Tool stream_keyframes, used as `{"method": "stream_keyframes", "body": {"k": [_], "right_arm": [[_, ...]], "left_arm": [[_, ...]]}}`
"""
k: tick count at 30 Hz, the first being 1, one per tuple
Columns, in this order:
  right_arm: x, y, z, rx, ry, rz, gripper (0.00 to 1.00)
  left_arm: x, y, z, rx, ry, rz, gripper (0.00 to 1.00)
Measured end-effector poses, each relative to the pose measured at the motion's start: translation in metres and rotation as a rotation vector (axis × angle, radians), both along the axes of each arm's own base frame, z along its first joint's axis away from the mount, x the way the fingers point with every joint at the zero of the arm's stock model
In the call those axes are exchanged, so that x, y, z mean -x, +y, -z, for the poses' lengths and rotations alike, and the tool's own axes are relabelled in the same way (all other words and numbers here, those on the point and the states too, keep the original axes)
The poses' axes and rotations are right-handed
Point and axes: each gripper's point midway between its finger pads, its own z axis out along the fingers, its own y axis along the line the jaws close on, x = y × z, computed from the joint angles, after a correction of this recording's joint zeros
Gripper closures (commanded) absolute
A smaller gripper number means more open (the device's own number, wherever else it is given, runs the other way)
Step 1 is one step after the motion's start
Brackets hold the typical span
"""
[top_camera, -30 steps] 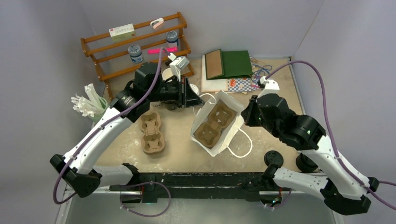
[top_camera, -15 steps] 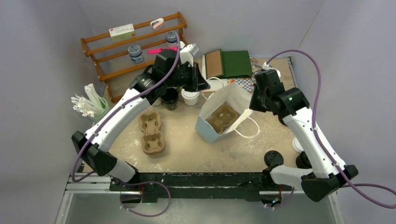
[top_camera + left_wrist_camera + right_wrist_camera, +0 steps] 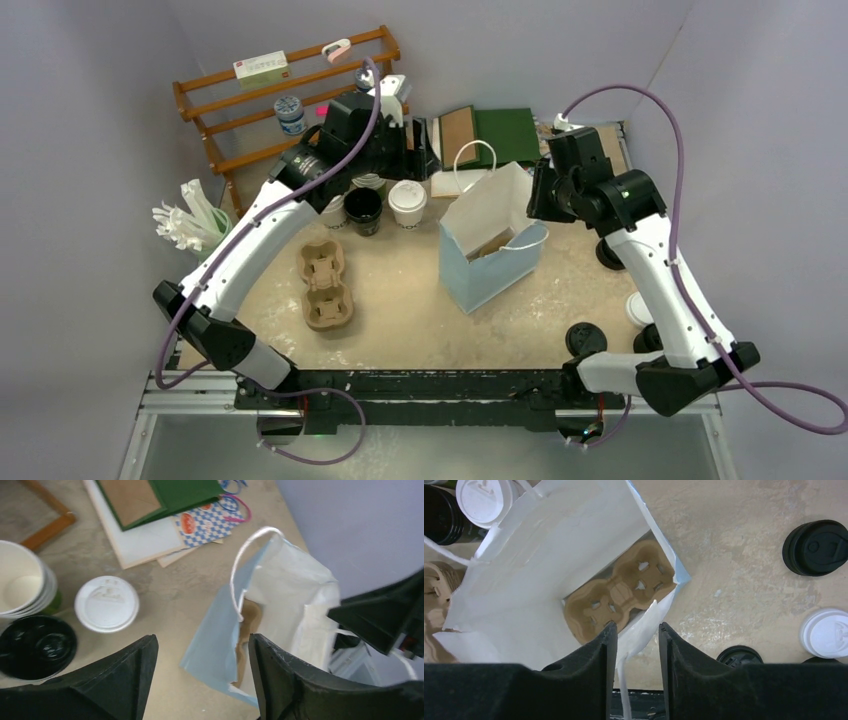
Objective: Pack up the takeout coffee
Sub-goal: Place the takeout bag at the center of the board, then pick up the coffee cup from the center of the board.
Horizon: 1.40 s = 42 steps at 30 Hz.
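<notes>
The takeout coffee stands at the back left. It is a white-lidded cream cup [image 3: 407,200] [image 3: 106,603] and a lidless black cup [image 3: 363,208] [image 3: 37,647]. A white paper bag [image 3: 485,215] [image 3: 549,555] stands upright at mid-table, with a brown pulp carrier [image 3: 621,592] flat on its bottom. My left gripper [image 3: 418,152] [image 3: 201,640] hangs open and empty above the bag's left side. My right gripper [image 3: 540,200] [image 3: 636,626] is over the bag's right rim. Its jaws stand apart, with the rim and a handle strand loose between them.
Stacked lidless cream cups [image 3: 20,582] sit beside the black cup. A second pulp carrier [image 3: 325,285] lies front left. Round black tops [image 3: 816,547] [image 3: 739,657] and a white one [image 3: 826,632] lie at the right. Flat bags [image 3: 500,135] and a wooden rack [image 3: 290,90] fill the back.
The bag, tilted a second ago, now stands upright. Both grippers rose with it and have opened, the left letting go of its handle.
</notes>
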Motion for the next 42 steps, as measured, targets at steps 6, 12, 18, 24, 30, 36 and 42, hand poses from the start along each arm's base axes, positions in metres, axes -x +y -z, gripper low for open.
{"method": "stream_keyframes", "body": {"k": [6,12,18,24,30,36,42], "right_arm": [[0.003,0.0,-0.005,0.002,-0.003,-0.02,0.51],[0.009,-0.004,-0.007,0.015,0.01,-0.019,0.47],[0.016,-0.007,-0.009,0.008,0.019,-0.003,0.42],[0.023,-0.007,-0.022,-0.016,0.026,0.005,0.18],[0.022,-0.004,-0.032,-0.047,-0.009,0.007,0.01],[0.015,0.003,-0.036,-0.069,-0.033,-0.014,0.01],[0.005,0.006,-0.036,-0.058,-0.052,-0.034,0.01]], "left_arm": [[-0.02,0.044,0.011,-0.139,-0.03,-0.181,0.25],[-0.038,0.073,0.02,-0.246,-0.06,-0.257,0.21],[-0.067,0.069,0.068,-0.352,-0.008,-0.206,0.21],[-0.088,0.059,0.132,-0.423,0.107,-0.116,0.15],[-0.098,0.049,0.154,-0.426,0.147,-0.068,0.1],[-0.107,0.037,0.169,-0.409,0.175,-0.032,0.08],[-0.107,0.037,0.186,-0.424,0.212,-0.022,0.08]]}}
